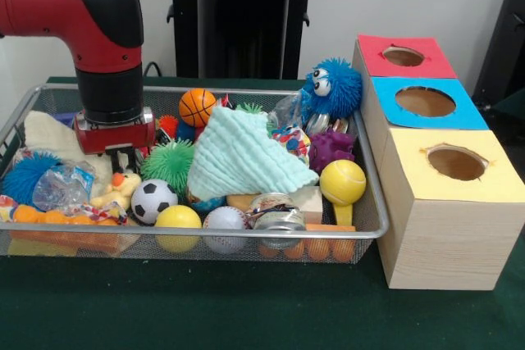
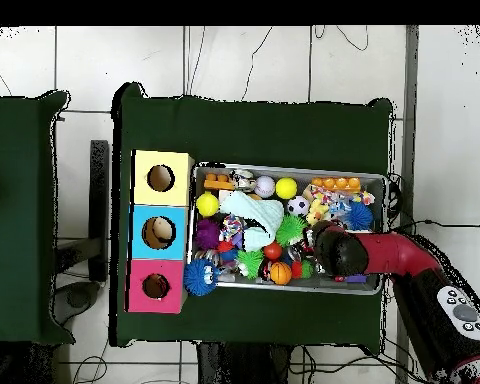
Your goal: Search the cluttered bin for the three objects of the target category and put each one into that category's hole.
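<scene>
The silver wire-mesh bin [image 1: 246,234] is full of toys; it also shows in the overhead view [image 2: 284,168]. My gripper [image 1: 125,160] reaches down into the bin's left part, just above a pale yellow plush with an orange beak [image 1: 120,188]. From overhead the arm's black head [image 2: 329,248] hides the gripper. No tan-orange bear or striped tiger shows; they are hidden or out of view. The red-topped round hole [image 1: 403,56] is on the farthest wooden box, right of the bin, and also shows in the overhead view [image 2: 156,287].
A mint cloth [image 1: 242,157] covers the bin's middle. A blue spiky googly-eyed ball [image 1: 332,88] and a purple plush [image 1: 330,147] sit by the boxes. Around the gripper lie a soccer ball [image 1: 152,199], a green spiky ball [image 1: 171,161] and a basketball [image 1: 197,106]. The blue-topped hole [image 1: 425,102] and the yellow-topped hole [image 1: 456,162] are nearer.
</scene>
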Action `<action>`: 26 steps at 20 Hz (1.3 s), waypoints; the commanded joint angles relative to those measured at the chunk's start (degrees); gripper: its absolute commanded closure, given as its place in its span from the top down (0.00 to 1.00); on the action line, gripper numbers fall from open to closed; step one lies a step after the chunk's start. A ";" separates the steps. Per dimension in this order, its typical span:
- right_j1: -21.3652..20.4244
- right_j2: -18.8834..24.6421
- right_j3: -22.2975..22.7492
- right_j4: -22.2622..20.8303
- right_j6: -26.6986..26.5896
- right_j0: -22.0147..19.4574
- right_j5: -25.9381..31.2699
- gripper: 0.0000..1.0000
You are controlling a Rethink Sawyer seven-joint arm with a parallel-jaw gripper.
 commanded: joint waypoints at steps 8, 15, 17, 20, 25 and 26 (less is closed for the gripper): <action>-4.64 4.00 4.28 5.84 -4.00 3.54 11.88 0.00; -10.46 3.32 7.41 8.12 -3.43 5.47 14.42 0.00; -11.79 3.34 8.01 8.70 -3.49 5.79 15.01 0.00; -13.69 3.09 9.07 9.37 -3.12 6.07 15.30 0.00; -16.94 2.87 10.76 10.95 -2.47 6.92 15.67 0.00; -17.56 2.99 11.18 11.36 -2.44 7.07 15.76 0.00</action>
